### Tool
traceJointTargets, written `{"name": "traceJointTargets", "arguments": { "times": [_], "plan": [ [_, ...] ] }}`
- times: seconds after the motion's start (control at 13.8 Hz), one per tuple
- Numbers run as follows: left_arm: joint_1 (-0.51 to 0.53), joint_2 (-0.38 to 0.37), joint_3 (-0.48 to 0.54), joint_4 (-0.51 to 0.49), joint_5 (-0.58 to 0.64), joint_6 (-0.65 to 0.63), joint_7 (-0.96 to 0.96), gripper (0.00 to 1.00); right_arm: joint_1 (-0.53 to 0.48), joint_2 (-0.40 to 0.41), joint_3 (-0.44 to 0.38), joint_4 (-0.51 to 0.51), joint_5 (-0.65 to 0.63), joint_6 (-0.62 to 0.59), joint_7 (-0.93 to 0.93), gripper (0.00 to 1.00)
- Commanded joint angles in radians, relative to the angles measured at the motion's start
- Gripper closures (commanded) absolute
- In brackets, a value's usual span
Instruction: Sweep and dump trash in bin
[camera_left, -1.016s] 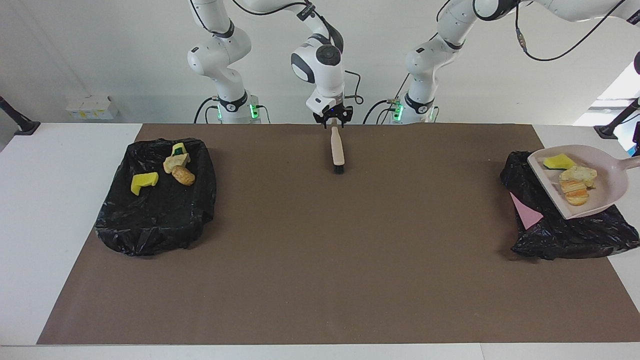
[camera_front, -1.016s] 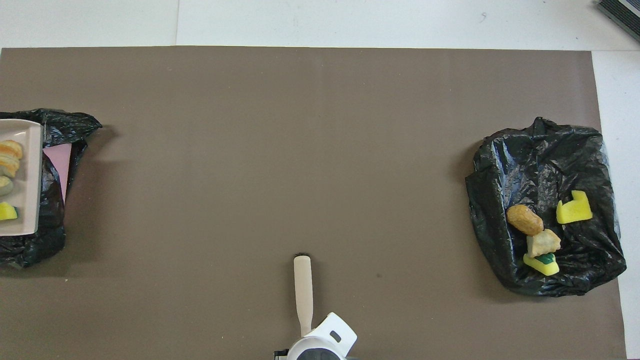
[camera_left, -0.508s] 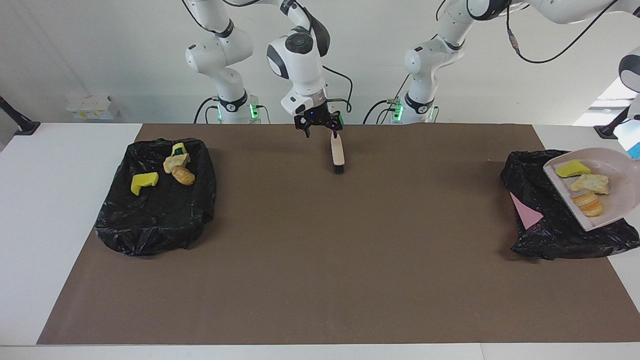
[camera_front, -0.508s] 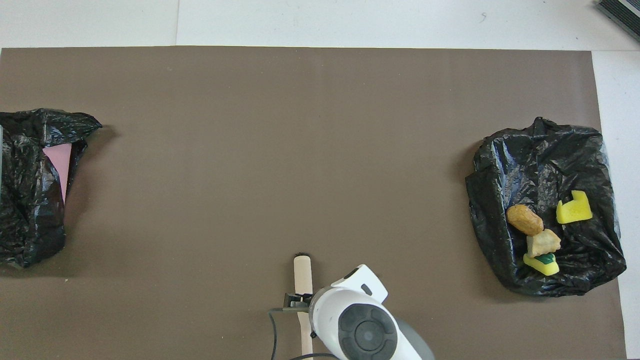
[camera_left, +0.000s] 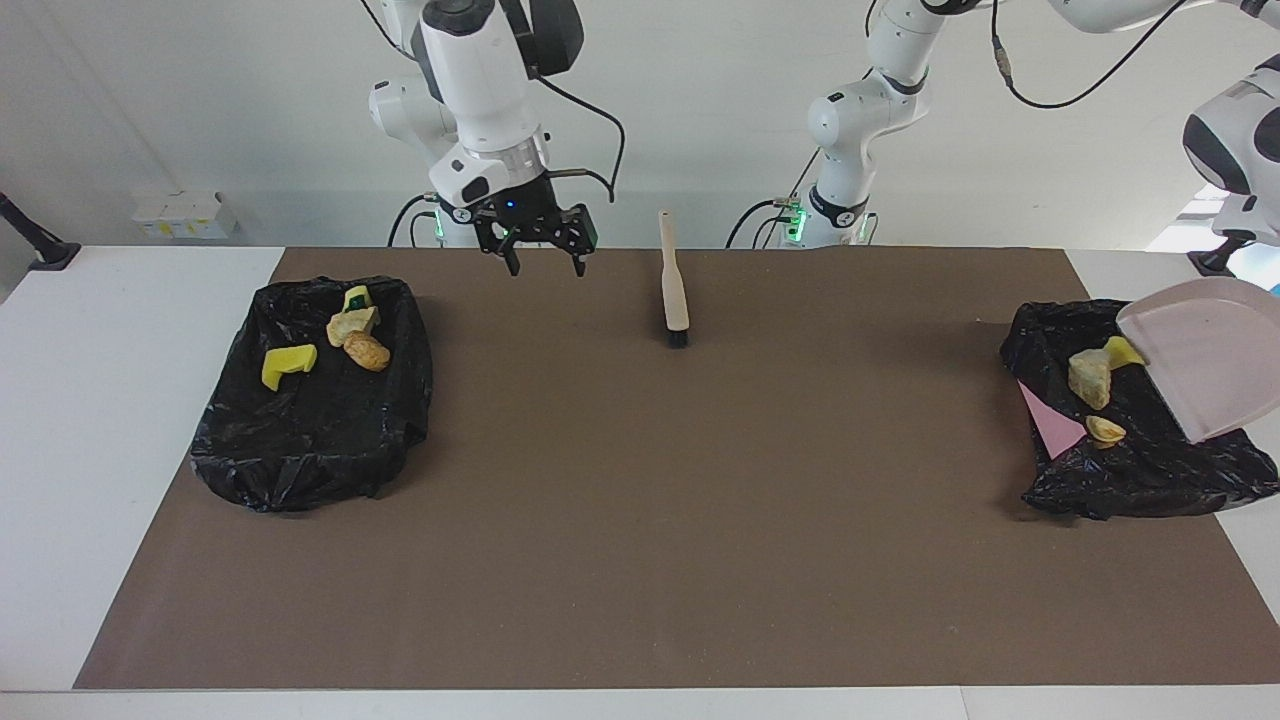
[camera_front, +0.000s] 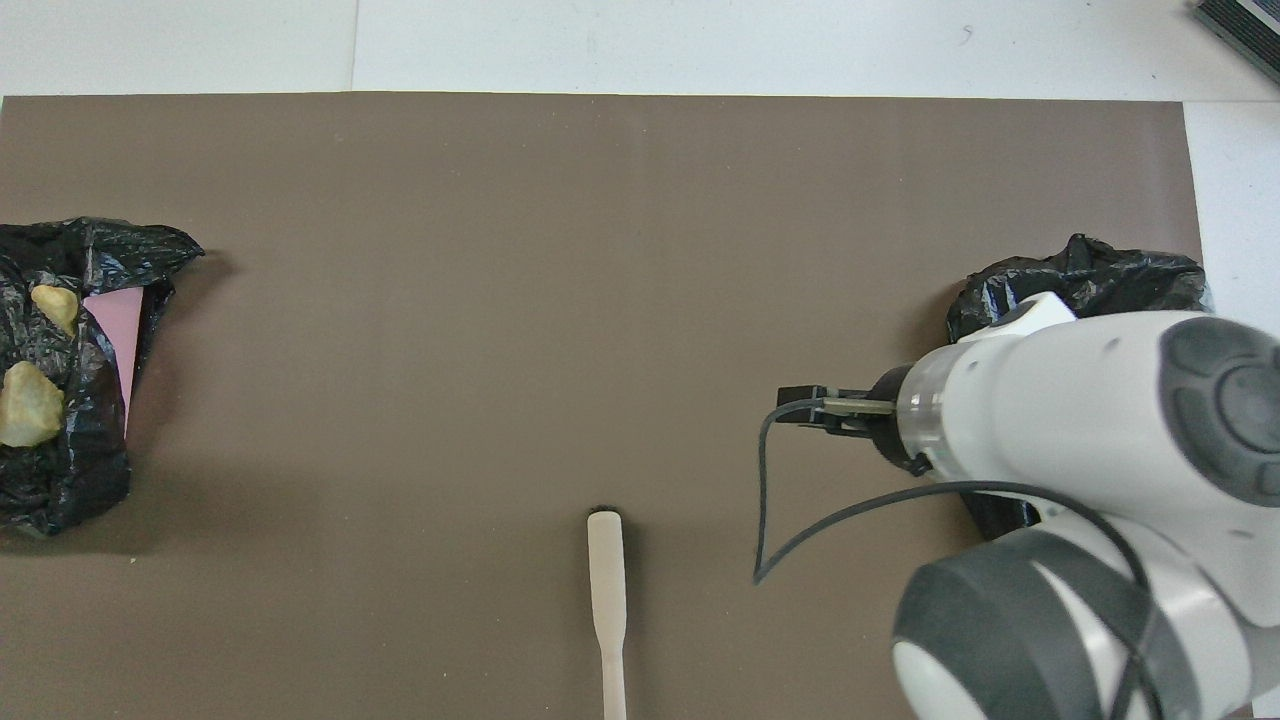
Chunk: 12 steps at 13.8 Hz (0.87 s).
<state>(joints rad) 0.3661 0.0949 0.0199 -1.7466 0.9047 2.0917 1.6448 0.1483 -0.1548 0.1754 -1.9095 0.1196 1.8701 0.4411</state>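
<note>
Crinkled black bin, lumpy trash inside

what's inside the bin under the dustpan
Three pieces of trash: a tan lump, a yellow sponge and a small lump. The tilted dustpan covers the rest of the bin.

We note a beige brush lying on the brown mat; two tan lumps sit in the black bin bag.
</note>
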Motion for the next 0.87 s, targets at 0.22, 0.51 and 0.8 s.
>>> {"name": "traceJointTargets", "arguments": {
  "times": [0.22, 0.51, 0.8],
  "plan": [
    [-0.024, -0.115, -0.011, -0.074, 0.025, -0.024, -0.037, 1.00, -0.130, 0.012, 0.010, 0.171, -0.124, -0.140, -0.133, 0.00],
    [-0.139, -0.142, -0.009, -0.065, -0.102, -0.178, -0.120, 1.00, -0.151, 0.053, 0.007, 0.297, -0.184, -0.282, -0.137, 0.00],
    [-0.292, -0.162, -0.009, -0.065, -0.202, -0.372, -0.357, 1.00, -0.185, 0.127, -0.001, 0.408, -0.195, -0.359, -0.211, 0.00]
  ]
}}
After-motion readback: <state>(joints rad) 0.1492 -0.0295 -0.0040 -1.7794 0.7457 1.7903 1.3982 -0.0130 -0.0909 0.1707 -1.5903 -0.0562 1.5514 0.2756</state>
